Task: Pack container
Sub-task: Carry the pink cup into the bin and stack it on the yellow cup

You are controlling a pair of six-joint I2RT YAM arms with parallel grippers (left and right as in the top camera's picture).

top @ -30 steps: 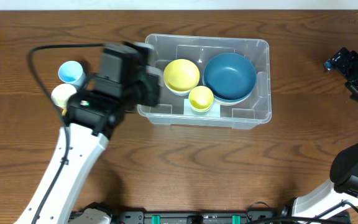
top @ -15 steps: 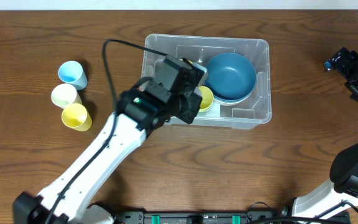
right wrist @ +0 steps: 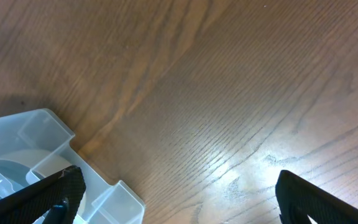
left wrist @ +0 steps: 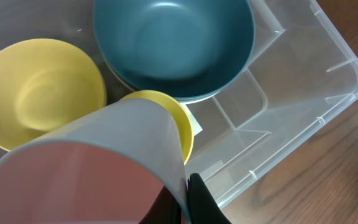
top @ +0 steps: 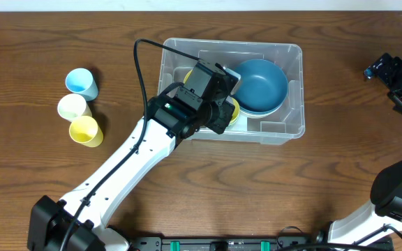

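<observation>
The clear plastic container [top: 293, 50] stands at the table's middle back. It holds a blue bowl [top: 262, 85], a large yellow bowl [left wrist: 42, 93] and a small yellow bowl [top: 233, 111]. My left gripper [left wrist: 187, 198] is over the container's left half [top: 211, 90], shut on the rim of a pale cup [left wrist: 104, 168] with a pinkish inside. The cup hangs tilted above the small yellow bowl [left wrist: 182, 121]. My right gripper [top: 396, 84] is open and empty at the far right, off the container's corner [right wrist: 42, 137].
Three cups stand on the table left of the container: blue [top: 81, 82], white [top: 71, 107] and yellow [top: 86, 130]. The left arm's cable [top: 139, 63] arcs over the container's left rim. The container's front right part [left wrist: 241, 143] shows bare floor.
My left arm has swung right from beside the cups to over the container, carrying the pale cup. The right arm has not moved.
</observation>
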